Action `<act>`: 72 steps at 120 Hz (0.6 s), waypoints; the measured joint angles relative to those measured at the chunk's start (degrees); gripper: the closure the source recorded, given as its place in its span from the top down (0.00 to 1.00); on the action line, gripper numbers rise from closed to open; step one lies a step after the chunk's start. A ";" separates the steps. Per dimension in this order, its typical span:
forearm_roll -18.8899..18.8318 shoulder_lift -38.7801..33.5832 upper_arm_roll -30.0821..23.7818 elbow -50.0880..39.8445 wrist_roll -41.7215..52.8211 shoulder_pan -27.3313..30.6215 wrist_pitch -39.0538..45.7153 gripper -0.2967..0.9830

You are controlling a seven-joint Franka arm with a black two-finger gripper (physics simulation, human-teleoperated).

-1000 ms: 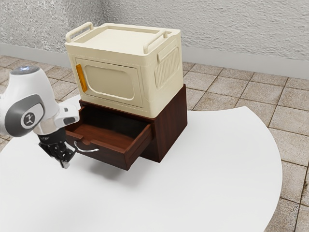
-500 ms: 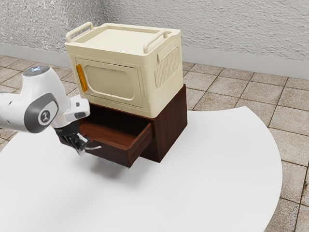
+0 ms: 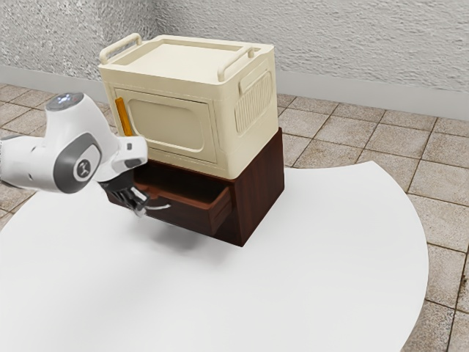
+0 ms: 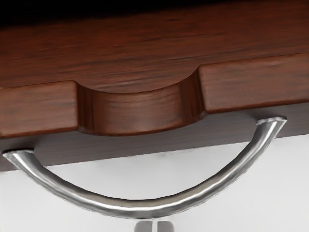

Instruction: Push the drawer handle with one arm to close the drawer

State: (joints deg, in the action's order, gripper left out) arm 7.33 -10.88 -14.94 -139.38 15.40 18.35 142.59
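"Starting from the exterior view's left, what's that white arm (image 3: 77,158) doing?"

"Reaching over the counter (image 3: 315,271) to shut the drawer. Its pincer (image 3: 139,211) looks closed, fingertips side by side, gripping nothing."

"And that metal handle (image 4: 145,209)?"

"Right by the tips, on the drawer front, its bow curving out towards them. They're at the outer middle, touching or nearly so; I can't tell which."

"Good spot to push from?"

"I'd say so. Lean on the middle of the bow and the drawer (image 3: 187,217) should run straight; drift to one end and it might skew or the tips might slip off."

"How far's left?"

"It's partly out of the dark wooden cabinet (image 3: 258,191). I'd push level and steady, easing off as the front meets the frame, so the cream box (image 3: 176,125) on top isn't jolted."
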 joint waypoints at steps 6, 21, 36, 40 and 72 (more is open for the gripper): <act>-0.02 0.66 -0.03 0.66 0.24 0.00 0.79 0.15; -0.37 3.64 -0.01 2.56 0.71 0.02 2.45 0.15; -1.36 6.88 -0.01 5.33 1.12 0.00 3.36 0.15; -1.71 7.46 -0.01 5.86 1.22 0.00 3.51 0.15; -4.79 11.85 -0.04 9.80 1.95 -0.04 4.04 0.15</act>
State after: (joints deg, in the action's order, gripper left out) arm 2.54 0.97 -14.98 -129.58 17.35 18.32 146.63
